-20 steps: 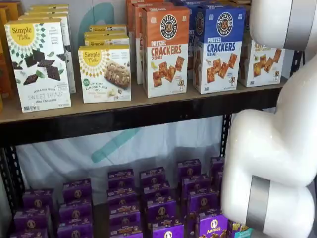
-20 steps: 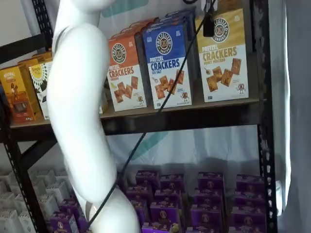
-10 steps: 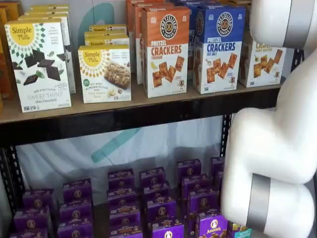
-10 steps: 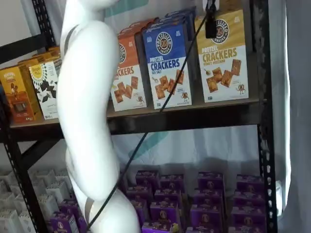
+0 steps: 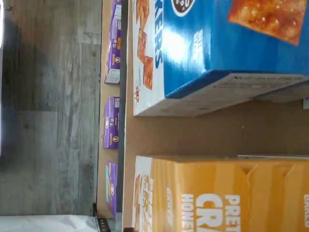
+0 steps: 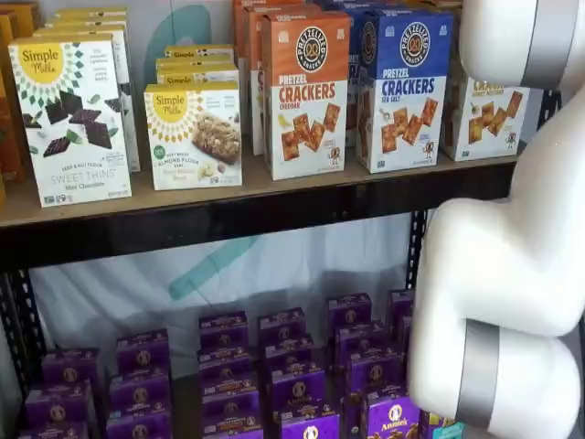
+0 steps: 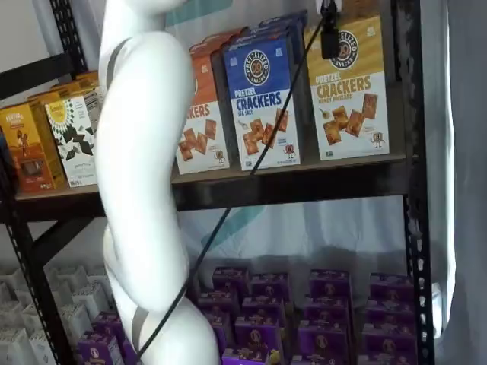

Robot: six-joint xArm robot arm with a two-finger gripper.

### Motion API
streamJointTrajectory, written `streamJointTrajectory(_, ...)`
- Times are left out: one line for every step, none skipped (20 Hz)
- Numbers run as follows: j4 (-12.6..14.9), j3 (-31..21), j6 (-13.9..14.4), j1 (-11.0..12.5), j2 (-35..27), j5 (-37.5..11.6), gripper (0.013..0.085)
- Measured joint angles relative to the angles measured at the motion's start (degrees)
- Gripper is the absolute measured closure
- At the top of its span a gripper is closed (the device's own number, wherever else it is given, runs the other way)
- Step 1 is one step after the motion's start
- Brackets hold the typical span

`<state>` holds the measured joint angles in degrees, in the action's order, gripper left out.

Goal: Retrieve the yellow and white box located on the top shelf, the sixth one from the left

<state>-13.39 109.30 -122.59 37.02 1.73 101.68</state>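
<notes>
The yellow and white box [image 7: 346, 99] stands at the right end of the top shelf [image 7: 304, 186]; it shows in both shelf views, and the arm partly covers the yellow and white box [image 6: 484, 114] in one. In a shelf view a black finger of my gripper [image 7: 329, 34] hangs from the upper edge with its cable, in front of the box's upper left corner. Only that finger shows; the jaws stand open with nothing held. The wrist view looks down on the box's yellow top [image 5: 222, 198] and the bare shelf board [image 5: 203, 135] beside it.
A blue cracker box [image 7: 262, 99] stands right beside the yellow one, an orange cracker box [image 6: 306, 96] further left, then white Simple Mills boxes [image 6: 69, 119]. Purple boxes [image 6: 274, 366] fill the lower shelf. My white arm [image 7: 141, 190] rises in front of the shelves.
The arm's white link has shifted a little to the right in a shelf view. The black finger has hardly moved, and the boxes stand as before.
</notes>
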Motion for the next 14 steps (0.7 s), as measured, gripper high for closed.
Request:
streamJointTrajectory(0.1,-0.1,0.0,0.0,0.1,-0.1,0.0130)
streamJointTrajectory(0.2,-0.2,0.0,-0.1,0.2,-0.2,0.0130)
streamJointTrajectory(0.3,-0.4,0.0,-0.2,0.3,-0.2,0.0130)
streamJointTrajectory(0.6,-0.8,0.0,-0.3,0.6,-0.5,0.0130)
streamJointTrajectory(0.8,-1.2,0.0,-0.4,0.9,-0.7,0.0130)
streamJointTrajectory(1.0,-1.5,0.0,-0.5,1.1,-1.0,0.0130)
streamJointTrajectory(1.2,-1.9,-0.1,-0.6,1.3,-1.2,0.0130)
streamJointTrajectory(1.3,-2.4,-0.1,-0.7,1.7,-1.6,0.0130)
streamJointTrajectory(1.4,-2.9,-0.1,-0.7,2.1,-2.0,0.0130)
streamJointTrajectory(1.5,-3.3,-0.2,-0.8,2.4,-2.4,0.0130)
streamJointTrajectory(1.5,-3.7,-0.2,-0.8,2.7,-2.6,0.0130)
streamJointTrajectory(1.6,-4.1,-0.2,-0.8,3.0,-2.9,0.0130)
streamJointTrajectory(1.6,-4.4,-0.2,-0.9,3.2,-3.1,0.0130)
streamJointTrajectory(1.7,-4.6,-0.3,-0.9,3.4,-3.2,0.0130)
